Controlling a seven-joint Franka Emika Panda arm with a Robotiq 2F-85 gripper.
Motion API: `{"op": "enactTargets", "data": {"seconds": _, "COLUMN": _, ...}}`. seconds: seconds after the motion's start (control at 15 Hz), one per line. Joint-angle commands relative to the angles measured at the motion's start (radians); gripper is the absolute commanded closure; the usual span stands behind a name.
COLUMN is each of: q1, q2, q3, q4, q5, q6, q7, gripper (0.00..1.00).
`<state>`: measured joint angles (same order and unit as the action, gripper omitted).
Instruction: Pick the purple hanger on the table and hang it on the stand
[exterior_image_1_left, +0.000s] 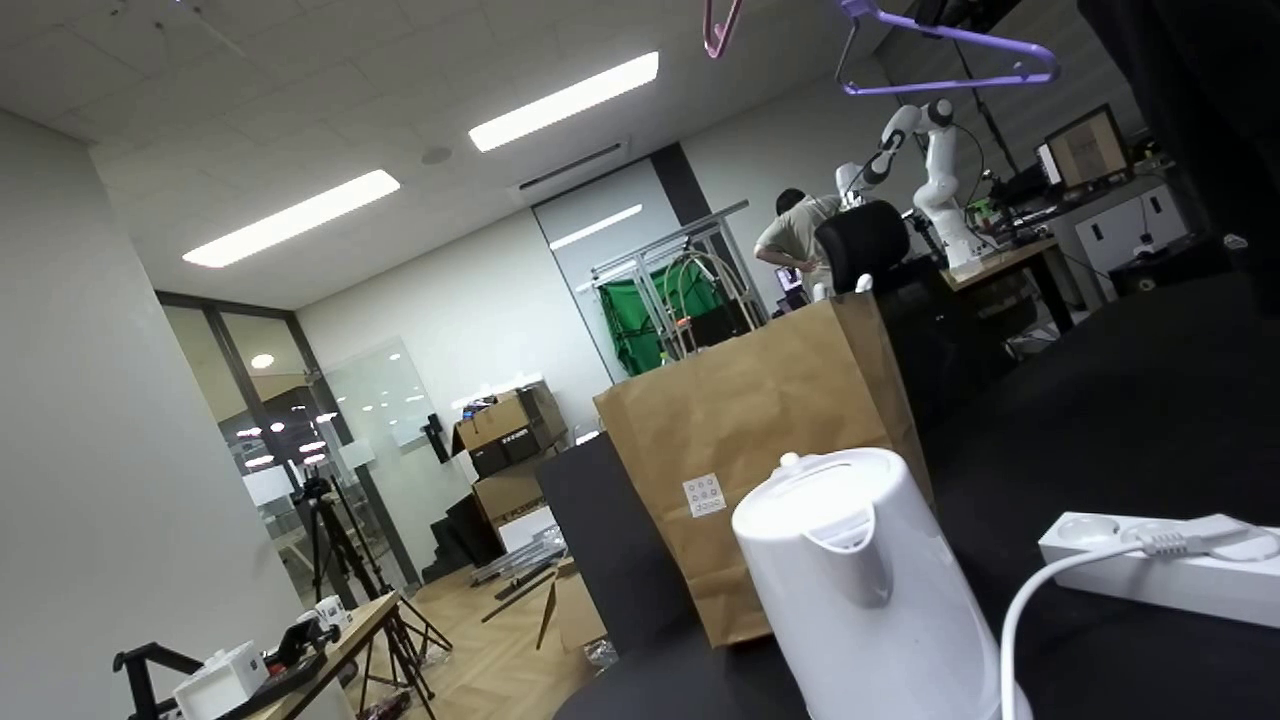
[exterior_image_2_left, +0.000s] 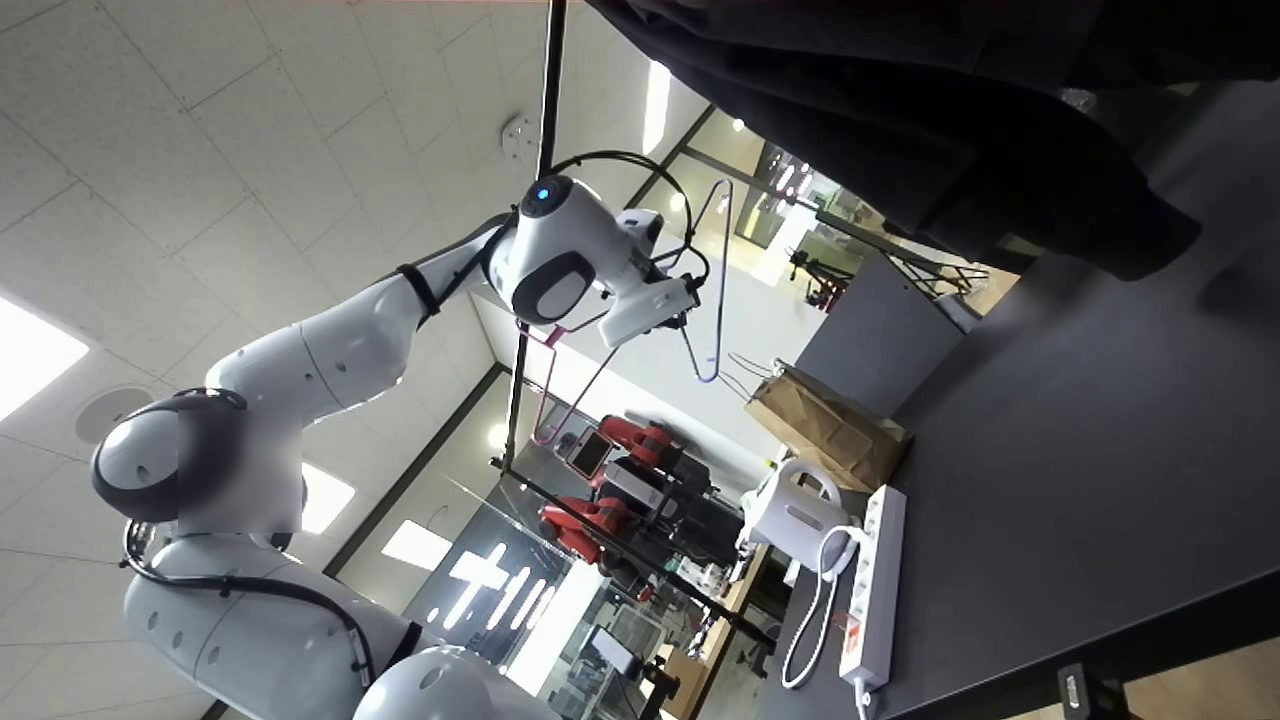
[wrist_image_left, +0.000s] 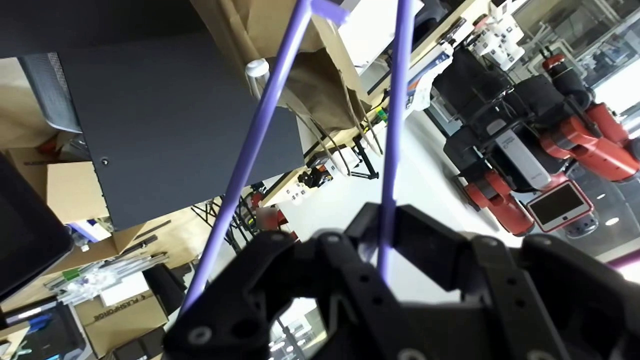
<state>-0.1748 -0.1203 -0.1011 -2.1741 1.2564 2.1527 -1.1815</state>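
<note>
The purple hanger (wrist_image_left: 395, 100) was clear of the desk (exterior_image_2_left: 1050, 480), held in the air by the gripper (wrist_image_left: 385, 235). The gripper was clenched on one thin rod of the hanger, which ran between its fingertips in the wrist view; a second rod of the same hanger crossed that view to the left, outside the grip. In an exterior view the hanger showed at the upper edge, its top cut off by the frame, so the hook could not be checked.

The robot arm (exterior_image_2_left: 310, 370) reached out above desk level. The stand (exterior_image_2_left: 551, 90) presented two black poles meeting at a corner, one passing behind the arm. A pink hanger (exterior_image_2_left: 546, 390) hung close to one pole; the seat of its hook was too small to confirm. Whether the purple hanger touched the stand could not be determined.

On the desk, a white kettle (exterior_image_1_left: 850, 590) stood upright with its lid on, just beside a brown paper bag (exterior_image_1_left: 750, 430). A white power strip (exterior_image_2_left: 875, 590) lay near the kettle, with the plug of a white cable (exterior_image_1_left: 1009, 640) seated in one socket. Dark cloth (exterior_image_2_left: 900, 120) hung over the desk; contact between the two could not be verified.

In the background, a person (exterior_image_1_left: 800, 235) leaned forward near a black office chair (exterior_image_1_left: 860, 245), and a second white robot arm (exterior_image_1_left: 940, 170) was mounted on a workbench.
</note>
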Motion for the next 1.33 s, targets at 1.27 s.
{"op": "enactTargets", "data": {"seconds": 1.27, "q1": 0.012, "q2": -0.148, "q3": -0.060, "q4": 0.043, "q5": 0.376, "q6": -0.165, "q7": -0.165, "gripper": 0.96}}
